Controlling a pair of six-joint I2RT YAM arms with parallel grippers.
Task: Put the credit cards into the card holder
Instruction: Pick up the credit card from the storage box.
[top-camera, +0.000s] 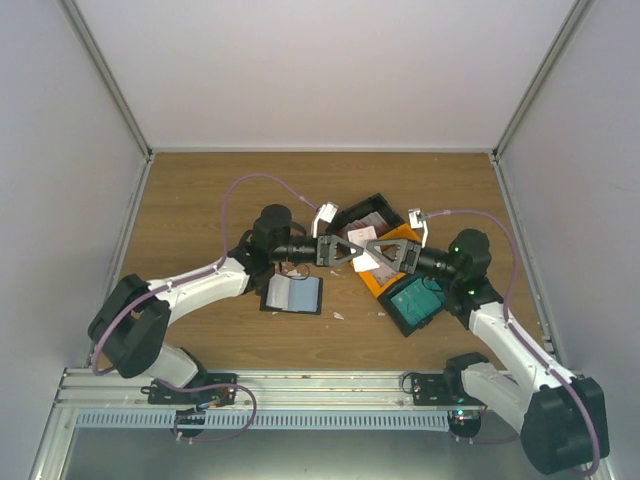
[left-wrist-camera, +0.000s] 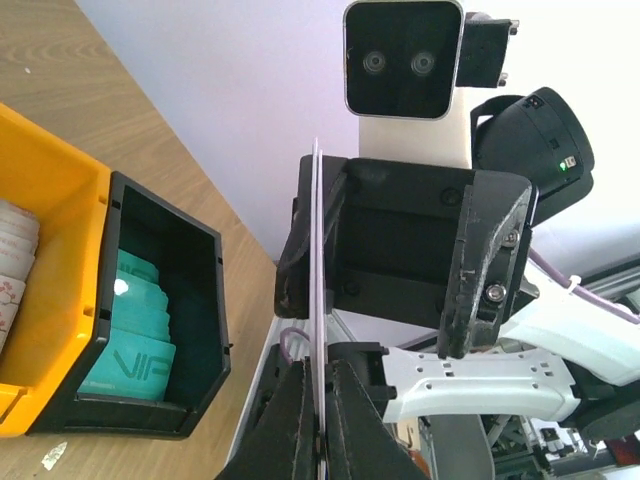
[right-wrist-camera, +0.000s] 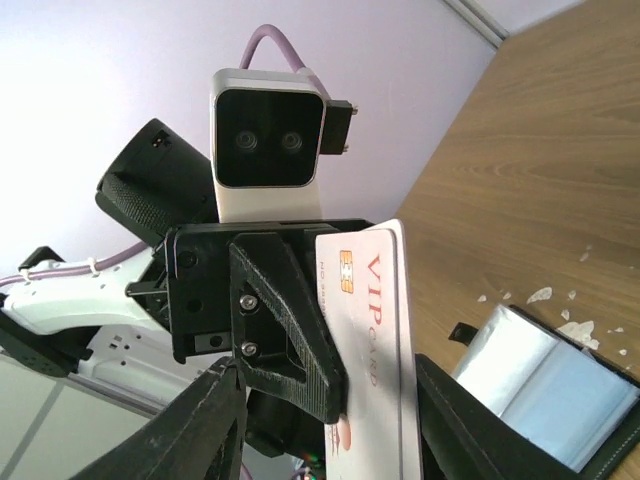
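My left gripper (top-camera: 353, 251) is shut on a white credit card (top-camera: 365, 263) with red "VIP" print and holds it above the trays. In the left wrist view the card (left-wrist-camera: 317, 250) stands edge-on between my fingers (left-wrist-camera: 290, 420). My right gripper (top-camera: 377, 249) faces it, open, with its jaws on either side of the card (right-wrist-camera: 375, 330), not touching it. The card holder (top-camera: 293, 293) lies open on the table, pale blue pockets up; it also shows in the right wrist view (right-wrist-camera: 545, 390). Teal cards (left-wrist-camera: 135, 340) lie in a black tray (top-camera: 415, 303).
An orange tray (top-camera: 378, 283) holding white and pink cards (left-wrist-camera: 15, 270) sits beside the black tray (left-wrist-camera: 205, 300) of teal cards. Another black tray (top-camera: 365, 213) stands behind them. Small white scraps (top-camera: 338, 315) lie near the holder. White walls close in the table.
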